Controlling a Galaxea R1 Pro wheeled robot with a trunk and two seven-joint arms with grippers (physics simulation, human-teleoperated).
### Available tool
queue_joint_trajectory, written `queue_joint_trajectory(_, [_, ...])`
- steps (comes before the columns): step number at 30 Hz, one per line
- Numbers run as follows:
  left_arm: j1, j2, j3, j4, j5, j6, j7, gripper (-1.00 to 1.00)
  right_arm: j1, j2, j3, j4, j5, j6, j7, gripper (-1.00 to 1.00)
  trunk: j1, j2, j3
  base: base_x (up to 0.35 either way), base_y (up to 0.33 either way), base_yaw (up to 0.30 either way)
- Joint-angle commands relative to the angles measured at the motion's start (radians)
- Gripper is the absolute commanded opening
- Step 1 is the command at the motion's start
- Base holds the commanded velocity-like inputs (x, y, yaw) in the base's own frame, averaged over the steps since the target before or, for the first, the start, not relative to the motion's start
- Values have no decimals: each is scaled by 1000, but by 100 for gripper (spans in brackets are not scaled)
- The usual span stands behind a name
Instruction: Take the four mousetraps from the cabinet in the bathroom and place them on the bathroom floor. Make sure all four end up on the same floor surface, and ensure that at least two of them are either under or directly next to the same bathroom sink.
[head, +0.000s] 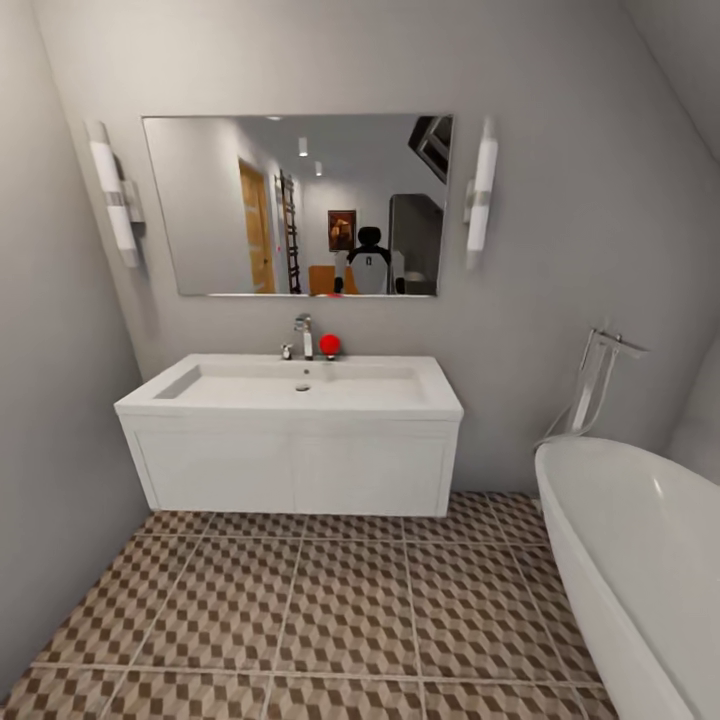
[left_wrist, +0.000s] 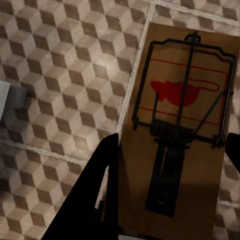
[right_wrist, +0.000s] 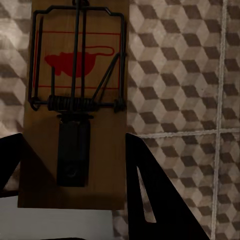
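A grey-walled bathroom is being faced in the head view, with the white sink (head: 300, 385) at twelve o'clock under a wide mirror (head: 297, 203), a bathtub (head: 640, 560) at four o'clock, and the patterned floor (head: 340, 610) spreading below. In the left wrist view a mousetrap (left_wrist: 180, 135) is being pinched between the dark fingers of the left gripper (left_wrist: 167, 190) above the tiles. In the right wrist view a second mousetrap (right_wrist: 75, 105) is being pinched likewise by the right gripper (right_wrist: 70, 170). Judging from this, both traps are being carried for placing; they should be lowered flat, close to the tiles beside the vanity at twelve o'clock, and released gently so neither is being flipped or sprung
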Motion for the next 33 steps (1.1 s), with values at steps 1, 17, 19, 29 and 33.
queue_joint_trajectory(1, [-1,0,4,1,0,-4,4,-100,-1,0,-7,1,1,1,-1,-100,1,-1,-1,328,150,0])
queue_joint_trajectory(17, [-1,1,4,1,0,-3,4,-100,-1,0,-7,1,1,1,-1,-100,1,-1,-1,328,159,0])
queue_joint_trajectory(19, [-1,1,4,1,0,-4,4,-100,-1,0,-7,1,1,1,-1,-100,1,-1,-1,328,161,0])
queue_joint_trajectory(29, [-1,1,3,1,0,-5,4,-100,-1,0,-8,1,1,1,-1,-100,1,-1,-1,325,139,0])
queue_joint_trajectory(33, [-1,-1,3,1,0,-12,5,-100,-1,0,-8,1,1,1,-1,-100,1,-1,-1,184,30,-5])
